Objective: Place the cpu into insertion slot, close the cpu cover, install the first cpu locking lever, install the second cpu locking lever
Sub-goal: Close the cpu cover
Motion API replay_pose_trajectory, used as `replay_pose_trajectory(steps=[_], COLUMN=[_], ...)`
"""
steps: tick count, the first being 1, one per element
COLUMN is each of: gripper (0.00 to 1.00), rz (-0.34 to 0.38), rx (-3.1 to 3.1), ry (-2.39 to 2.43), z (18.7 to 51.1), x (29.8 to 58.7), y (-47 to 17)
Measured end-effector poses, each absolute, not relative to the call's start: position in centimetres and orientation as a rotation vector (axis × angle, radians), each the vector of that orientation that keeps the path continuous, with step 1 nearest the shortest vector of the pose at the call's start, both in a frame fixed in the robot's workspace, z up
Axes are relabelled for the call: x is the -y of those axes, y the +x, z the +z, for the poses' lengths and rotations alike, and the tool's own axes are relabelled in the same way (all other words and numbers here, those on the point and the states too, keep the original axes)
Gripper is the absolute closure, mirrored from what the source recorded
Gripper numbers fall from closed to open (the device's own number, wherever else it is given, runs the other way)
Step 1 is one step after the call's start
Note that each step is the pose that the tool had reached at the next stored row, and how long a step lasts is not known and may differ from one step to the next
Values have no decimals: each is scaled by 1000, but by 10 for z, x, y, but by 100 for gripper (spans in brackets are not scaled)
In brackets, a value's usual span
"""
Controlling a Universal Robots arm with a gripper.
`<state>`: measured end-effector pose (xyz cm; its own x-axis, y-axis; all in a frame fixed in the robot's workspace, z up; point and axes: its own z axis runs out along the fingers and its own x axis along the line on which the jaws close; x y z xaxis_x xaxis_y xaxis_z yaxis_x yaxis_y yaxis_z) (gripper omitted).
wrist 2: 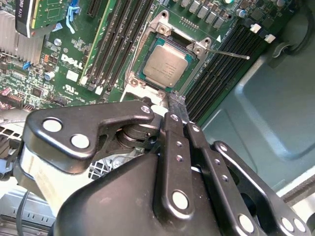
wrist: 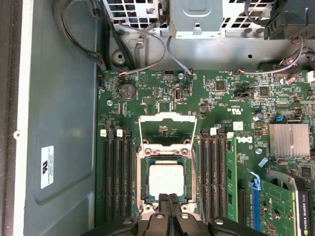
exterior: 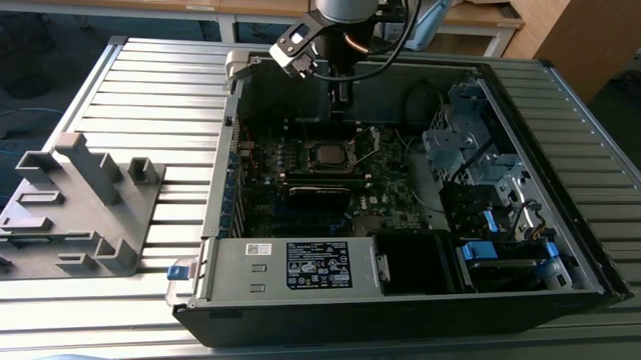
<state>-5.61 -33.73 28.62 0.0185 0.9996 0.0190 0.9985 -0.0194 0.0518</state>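
we are seeing the hand (wrist: 168, 199) closed, its two fingertips pressed together with nothing between them, in the air above the insertion slot (wrist: 145, 179). the cpu (wrist: 167, 179) is lying flat inside that slot, silvery top facing up. the cpu cover (wrist: 168, 116) is standing open, swung back on its hinge, leaving the chip bare. in the second wrist view a thin metal rod (wrist 2: 231, 53) is sticking out from the slot's corner over the long black memory slots (wrist 2: 221, 64). the motherboard (exterior: 391, 210) is lying in the open computer case (exterior: 401, 330), which is resting on the slatted counter (exterior: 150, 90); a grey fixture (exterior: 80, 202) is sitting at the exterior view's left.
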Motion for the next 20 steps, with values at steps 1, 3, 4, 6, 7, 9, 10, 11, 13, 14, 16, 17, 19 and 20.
replay_pose_trajectory(steps=[1, 3, 4, 6, 7, 9, 10, 11, 13, 14, 16, 17, 19, 20], gripper=[89, 89, 89, 89, 89, 89, 89, 89, 89, 89, 89, 89, 89, 89], rz=[78, 78, 78, 78, 78, 78, 78, 78, 78, 78, 78, 78, 78, 78], rx=[-2183, -2183, -2183, -2183, -2183, -2183, -2183, -2183, -2183, -2183, -2183, -2183, -2183, -2183], ry=[2225, 2225, 2225, 2225, 2225, 2225, 2225, 2225, 2225, 2225, 2225, 2225, 2225, 2225], z=[286, 287, 287, 287, 288, 288, 288, 288, 289, 289, 289, 290, 290, 290], x=[337, 337, 337, 337, 337, 337, 337, 337, 337, 337, 337, 337, 337, 337], y=[-56, -56, -56, -56, -56, -56, -56, -56, -56, -56, -56, -56, -56, -56])
